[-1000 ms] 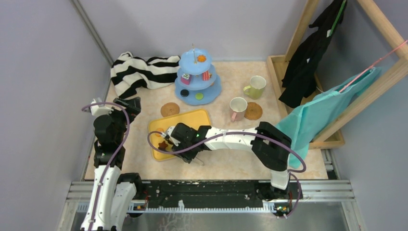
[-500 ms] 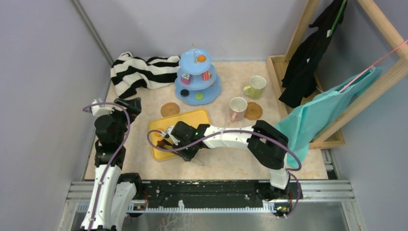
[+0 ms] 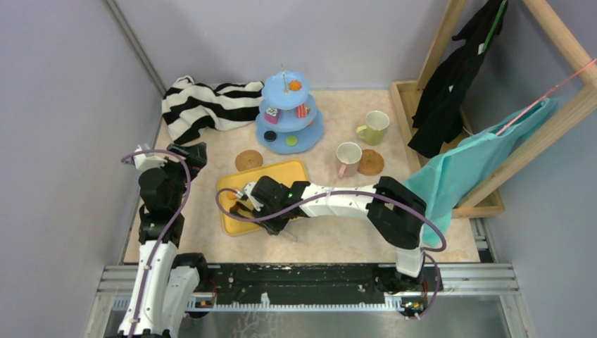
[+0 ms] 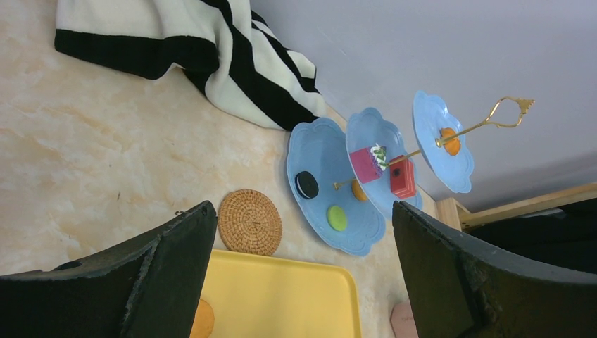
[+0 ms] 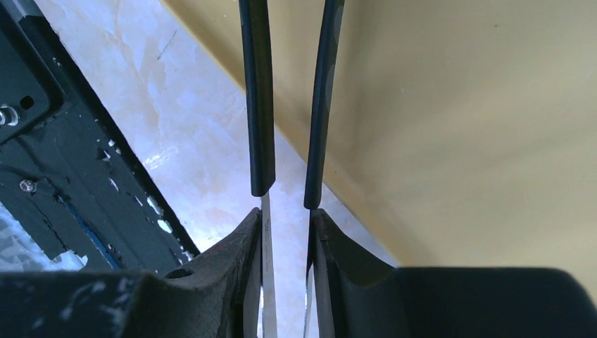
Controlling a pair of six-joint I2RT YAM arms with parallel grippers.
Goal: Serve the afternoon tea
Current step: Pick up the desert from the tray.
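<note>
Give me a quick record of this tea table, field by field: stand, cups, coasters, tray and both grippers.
stand: light-blue three-tier stand, treats on all three tiers
cups: yellow-green cup off any coaster; pink-handled cup next to the right cork coaster
other coaster: left cork coaster, bare, between stand and tray
tray: yellow tray, orange cookie on it
left gripper: open, empty
right gripper: shut on tongs, over the tray

A round cork coaster (image 3: pixel 248 160) lies between the yellow plastic tray (image 3: pixel 290 173) and the light-blue three-tier stand (image 3: pixel 311 132) behind it.
</note>
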